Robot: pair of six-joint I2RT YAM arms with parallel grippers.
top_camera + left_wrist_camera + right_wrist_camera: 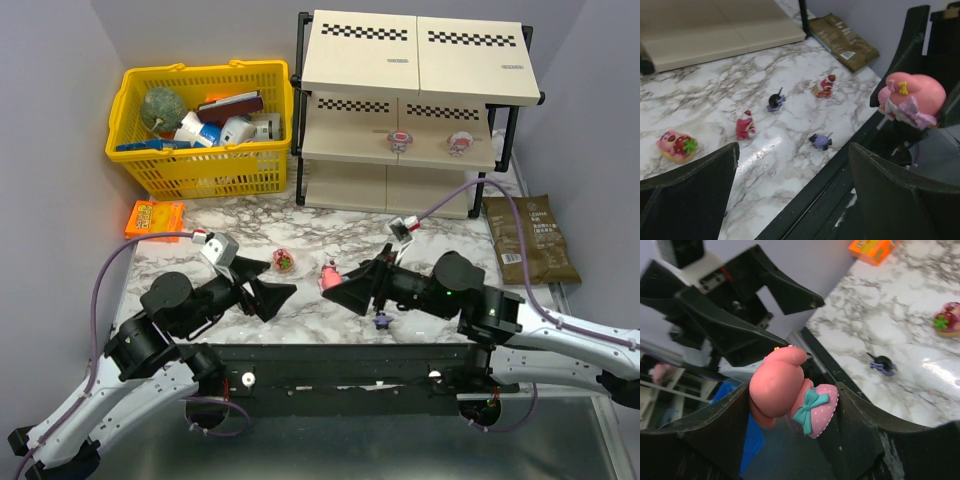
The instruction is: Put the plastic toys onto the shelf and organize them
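My right gripper (pixel 338 282) (pixel 792 390) is shut on a pink-and-white figurine (pixel 775 385) with a teal bow and holds it above the table's near edge. The figurine also shows in the top view (pixel 329 274) and the left wrist view (pixel 912 99). My left gripper (pixel 280 293) (pixel 792 150) is open and empty, facing it from the left. Loose toys lie on the marble: a red-pink round one (pixel 285 261) (pixel 676 145), two red ones (pixel 745 126) (pixel 825 87), a dark one (pixel 775 101) and a purple one (pixel 381 320) (pixel 820 141). The shelf (pixel 415 60) stands at the back with two figurines (pixel 401 138) (pixel 461 143) on its middle tier.
A yellow basket (pixel 205 170) of larger items stands at the back left. An orange box (pixel 154 218) lies in front of it. A brown packet (pixel 531 238) lies right of the shelf. A black rail (pixel 340 362) runs along the near table edge.
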